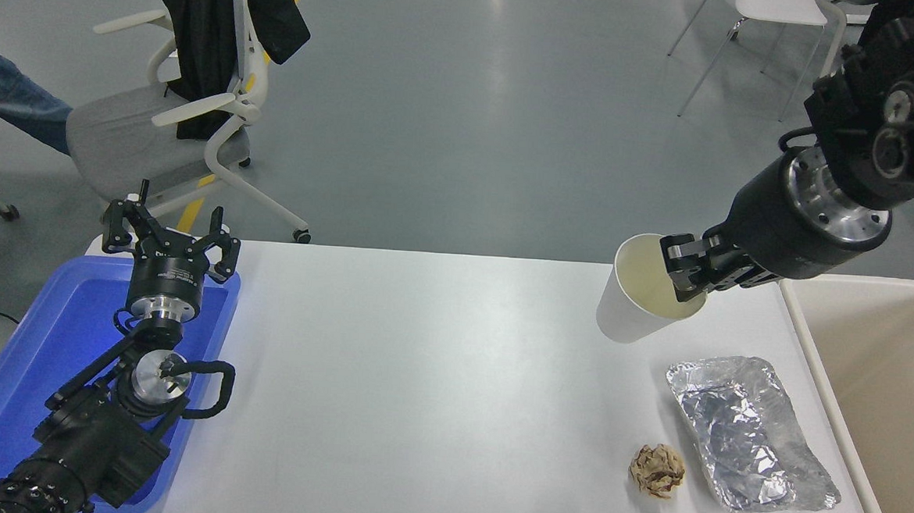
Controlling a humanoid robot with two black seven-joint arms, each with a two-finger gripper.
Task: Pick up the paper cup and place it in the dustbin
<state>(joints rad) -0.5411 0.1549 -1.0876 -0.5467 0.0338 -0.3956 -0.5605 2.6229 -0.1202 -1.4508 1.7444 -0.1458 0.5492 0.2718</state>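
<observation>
the right gripper (687,272) is clamped on the rim of the paper cup (639,297), one finger inside the mouth and the other outside against the wall, on the side of the cup nearest the dustbin (874,364). the cup hangs in the air, tilted with its open mouth up and toward the arm, above the far right part of the table (435,380) and just left of the dustbin's near rim; it is not over the bin yet

the cup looks empty, so it should be very light and swing easily with the wrist. thin paper is soft: the wall will dent or fold under a hard squeeze, and the rolled rim is the stiffest part, which makes this pinch across the rim a sensible hold. the smooth paper may slip if the grip is too loose, so a firm but gentle pinch seems best

on the table below lie a crumpled foil sheet (749,432) and a small brown paper ball (657,471), both apart from the cup

the left gripper (167,243) is parked over the blue tray (20,374) at the lower left, its fingers spread apart and holding nothing
</observation>
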